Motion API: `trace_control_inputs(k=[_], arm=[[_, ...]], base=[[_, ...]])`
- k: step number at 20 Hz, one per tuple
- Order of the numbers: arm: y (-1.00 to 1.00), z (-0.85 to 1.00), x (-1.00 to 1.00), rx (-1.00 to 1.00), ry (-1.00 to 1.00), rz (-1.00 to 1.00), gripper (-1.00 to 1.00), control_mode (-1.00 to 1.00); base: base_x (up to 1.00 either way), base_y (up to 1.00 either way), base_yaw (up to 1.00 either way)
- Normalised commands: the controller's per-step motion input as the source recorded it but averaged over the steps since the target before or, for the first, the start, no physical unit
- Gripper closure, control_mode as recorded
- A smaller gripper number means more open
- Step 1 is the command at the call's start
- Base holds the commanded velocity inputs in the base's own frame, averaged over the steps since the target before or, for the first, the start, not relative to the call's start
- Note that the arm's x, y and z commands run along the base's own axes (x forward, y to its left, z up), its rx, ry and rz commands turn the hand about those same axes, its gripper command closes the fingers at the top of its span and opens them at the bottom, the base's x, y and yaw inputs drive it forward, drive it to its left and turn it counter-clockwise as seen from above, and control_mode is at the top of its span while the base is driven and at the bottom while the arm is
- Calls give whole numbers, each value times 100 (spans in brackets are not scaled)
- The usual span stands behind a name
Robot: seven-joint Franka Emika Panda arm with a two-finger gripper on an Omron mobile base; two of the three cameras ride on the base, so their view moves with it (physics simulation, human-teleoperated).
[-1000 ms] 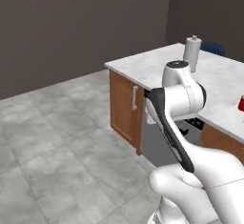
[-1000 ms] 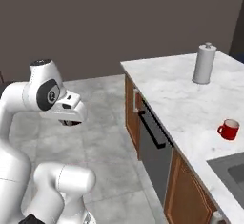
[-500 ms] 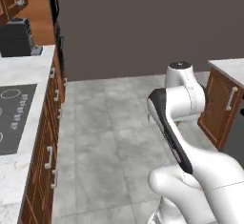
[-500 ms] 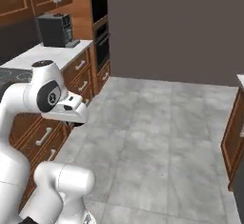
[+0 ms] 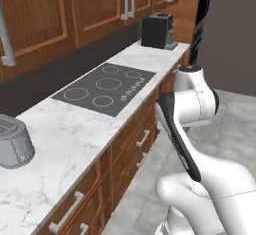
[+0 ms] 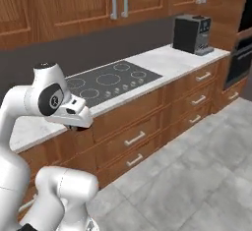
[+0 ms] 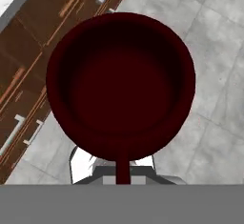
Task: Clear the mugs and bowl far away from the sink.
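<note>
A dark maroon mug (image 7: 121,85) hangs in my gripper (image 7: 123,170), which is shut on it at the handle side. In the hand view I look straight down into its dark inside, with wooden drawer fronts and grey floor tiles below it. In the right base view the gripper (image 6: 77,126) sits low under the white hand, in front of the counter's edge and left of the stovetop. The bowl, the sink and the other mug are out of view.
A white marble counter (image 5: 65,144) carries a black stovetop (image 5: 105,86), a dark coffee machine (image 5: 157,30) at its far end and a silver toaster (image 5: 12,141) near me. Wooden drawers (image 6: 135,139) line its front. Grey tiled floor (image 6: 197,176) lies open beside it.
The base has turned, so the whole scene swung from the island counter with the red mug to the stovetop counter. The gripper stays shut on the mug.
</note>
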Motion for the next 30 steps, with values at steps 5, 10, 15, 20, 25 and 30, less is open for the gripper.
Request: trace_control_inputs(k=[5,10,15,20,25,30], arm=[[0,0,0,0,0,0,100,100],[0,0,0,0,0,0,100,100],[0,0,0,0,0,0,100,100],[0,0,0,0,0,0,100,100],[0,0,0,0,0,0,100,100],[0,0,0,0,0,0,100,100]], base=[[0,6,100],[-2,2,98],[-1,-6,89],[8,-36,42],[48,-27,4],[50,-34,0]])
